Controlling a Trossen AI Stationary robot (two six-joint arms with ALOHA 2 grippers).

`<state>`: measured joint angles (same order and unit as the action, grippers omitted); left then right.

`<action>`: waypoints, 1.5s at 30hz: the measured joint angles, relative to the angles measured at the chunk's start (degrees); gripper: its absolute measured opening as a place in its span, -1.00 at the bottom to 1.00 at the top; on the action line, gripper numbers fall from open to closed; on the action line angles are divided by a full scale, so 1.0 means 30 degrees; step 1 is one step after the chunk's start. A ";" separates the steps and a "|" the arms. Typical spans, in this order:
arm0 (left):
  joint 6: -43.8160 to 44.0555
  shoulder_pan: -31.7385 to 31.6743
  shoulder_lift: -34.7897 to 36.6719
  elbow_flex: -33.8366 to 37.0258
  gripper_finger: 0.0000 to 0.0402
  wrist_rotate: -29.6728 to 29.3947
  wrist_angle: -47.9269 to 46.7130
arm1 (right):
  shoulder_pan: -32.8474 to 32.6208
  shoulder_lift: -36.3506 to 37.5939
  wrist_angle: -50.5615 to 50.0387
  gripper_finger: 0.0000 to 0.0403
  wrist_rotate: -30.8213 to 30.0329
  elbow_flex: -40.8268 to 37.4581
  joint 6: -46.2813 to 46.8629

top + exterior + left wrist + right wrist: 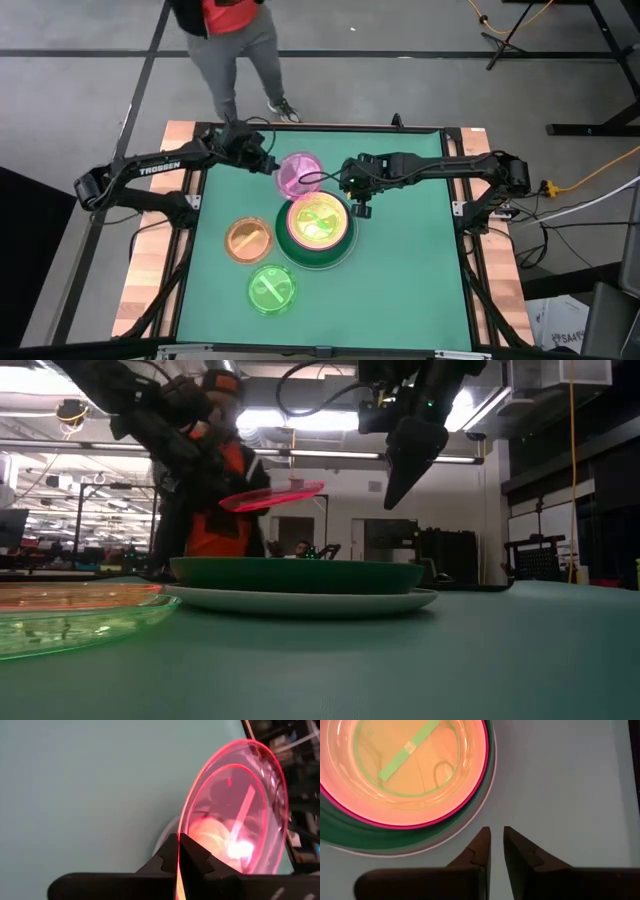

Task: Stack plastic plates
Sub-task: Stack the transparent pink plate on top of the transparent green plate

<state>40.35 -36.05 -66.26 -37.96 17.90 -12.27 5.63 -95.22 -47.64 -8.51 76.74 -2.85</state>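
Observation:
A stack sits mid-table: a pale plate at the bottom, then a dark green plate, a hot pink one, and a small lime green plate on top. An orange plate and a second lime green plate lie flat on the mat, left and near of the stack. My left gripper is shut on a translucent pink plate, up in the air on the stack's far side. My right gripper hovers beside the stack's right rim, its fingers a narrow gap apart with nothing between them. My left gripper pinches the translucent pink plate's rim between its two fingers, at the plate's left edge. The fingers come from the table's far left, slanting down. The plate is lifted clear above the stack, slightly tilted.
A person stands just beyond the table's far edge. The green mat's right half and near strip are bare. Wooden borders and frame rails run along both sides.

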 joint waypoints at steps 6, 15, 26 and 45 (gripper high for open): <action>0.1320 0.2972 0.0000 -0.0058 -1.00 -0.1388 0.0012 | 0.0000 0.0000 0.0226 -0.80 -0.0010 -0.0120 -0.0076; 0.3406 0.6789 -0.0303 -0.0058 -1.00 -0.4108 0.0005 | 0.0000 0.0000 0.0308 -0.80 -0.0010 -0.0120 -0.0204; 0.5031 0.9960 -0.2398 -0.0065 -1.00 -0.6736 0.1893 | 0.0000 0.0000 0.0403 -0.80 0.0012 -0.0120 -0.0211; 0.4903 1.0134 -0.6324 -0.0080 -1.00 -0.7777 0.3589 | 0.0000 0.0000 0.0417 -0.80 0.0037 -0.0120 -0.0211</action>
<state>55.06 -5.65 -85.23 -38.20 -5.43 -1.50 5.63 -95.22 -46.39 -8.39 76.38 -3.49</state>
